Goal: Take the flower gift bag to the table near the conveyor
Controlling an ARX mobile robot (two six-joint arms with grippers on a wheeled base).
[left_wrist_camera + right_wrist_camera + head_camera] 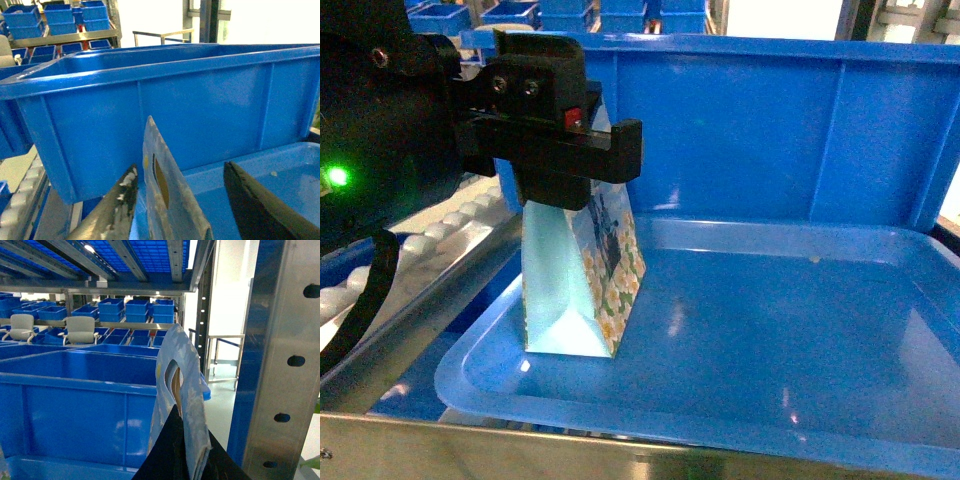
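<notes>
My left gripper (180,170) straddles the gift bag (590,290) in the blue tray (770,330), jaws apart; I should close squarely on its top, then lift straight. My right gripper (182,440) pinches a second bag (192,390).

this looked like a warehouse or logistics hall: steel racking (280,365) with punched uprights, shelves stacked with blue plastic bins (135,310), a roller conveyor (430,235) alongside, and what seemed to be two office chairs (80,329) behind.

bag top (605,215): hidden behind gripper (582,160) | conveyor (430,240): mostly covered by arm | left-wrist jaws: tips blurred
</notes>
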